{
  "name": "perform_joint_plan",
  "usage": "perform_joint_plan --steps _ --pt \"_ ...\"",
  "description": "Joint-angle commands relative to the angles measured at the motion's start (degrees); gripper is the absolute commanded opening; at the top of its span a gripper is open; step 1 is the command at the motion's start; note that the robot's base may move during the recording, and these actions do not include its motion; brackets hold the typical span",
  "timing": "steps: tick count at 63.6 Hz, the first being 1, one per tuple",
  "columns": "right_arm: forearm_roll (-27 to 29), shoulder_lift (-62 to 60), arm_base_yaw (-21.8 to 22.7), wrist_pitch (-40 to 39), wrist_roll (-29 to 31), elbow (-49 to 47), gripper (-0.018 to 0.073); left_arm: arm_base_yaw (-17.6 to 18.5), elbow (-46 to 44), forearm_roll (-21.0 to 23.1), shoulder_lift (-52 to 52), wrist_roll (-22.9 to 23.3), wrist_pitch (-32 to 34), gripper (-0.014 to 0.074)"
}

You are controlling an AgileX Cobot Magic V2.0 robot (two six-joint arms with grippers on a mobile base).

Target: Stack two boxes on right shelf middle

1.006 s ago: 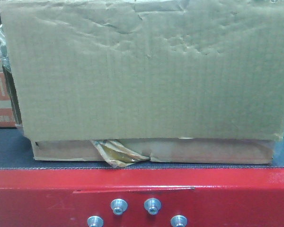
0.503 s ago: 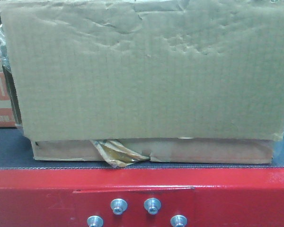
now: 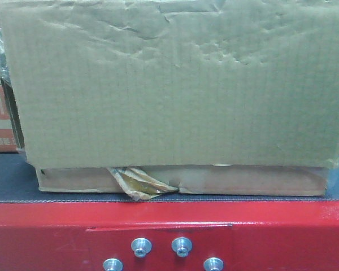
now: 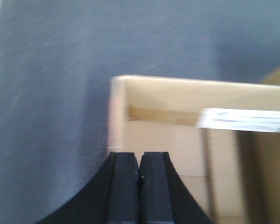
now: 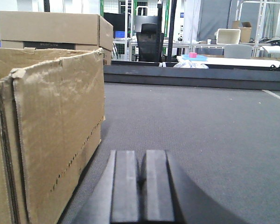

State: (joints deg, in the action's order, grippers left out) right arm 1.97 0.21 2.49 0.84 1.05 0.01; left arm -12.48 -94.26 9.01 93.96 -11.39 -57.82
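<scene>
While the left gripper [image 4: 140,161] and right gripper [image 5: 142,158] both sit clenched on nothing, the dented cardboard box [image 5: 51,130], just left of the right gripper, looks light but crushable, best pressed between opposite side walls.

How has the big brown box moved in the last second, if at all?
No, not noticeably: the box has kept its place against the bolts on the red bar, which stay fixed.
</scene>
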Motion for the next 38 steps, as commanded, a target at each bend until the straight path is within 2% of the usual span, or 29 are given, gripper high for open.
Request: perform_joint_plan --steps 1,4,14,18,26,38 --pt "0.23 -0.21 0.28 -1.24 0.44 -0.01 -0.0162 -0.79 -0.74 -0.84 1.57 -0.57 -0.01 -0.0048" --pt "0.23 -0.21 0.28 -1.24 0.44 -0.01 -0.0162 -0.79 -0.74 -0.95 1.98 -0.57 -0.28 0.0007" --pt "0.23 -0.21 0.28 -1.24 0.44 -0.01 -0.0162 -0.79 -0.74 -0.95 3.86 -0.57 -1.19 0.0311" --pt "0.23 -0.21 0.28 -1.24 0.44 -0.01 -0.0162 -0.79 -0.74 -0.78 4.98 -0.57 -1.19 0.0377" --pt "0.23 -0.21 0.28 -1.24 0.44 -0.01 -0.0162 -0.79 -0.74 -0.53 7.38 -0.57 -0.95 0.0373" --pt "0.23 -0.21 0.28 -1.24 0.44 -0.01 -0.0162 -0.79 -0.74 -1.37 10.81 -0.57 0.25 0.0303"
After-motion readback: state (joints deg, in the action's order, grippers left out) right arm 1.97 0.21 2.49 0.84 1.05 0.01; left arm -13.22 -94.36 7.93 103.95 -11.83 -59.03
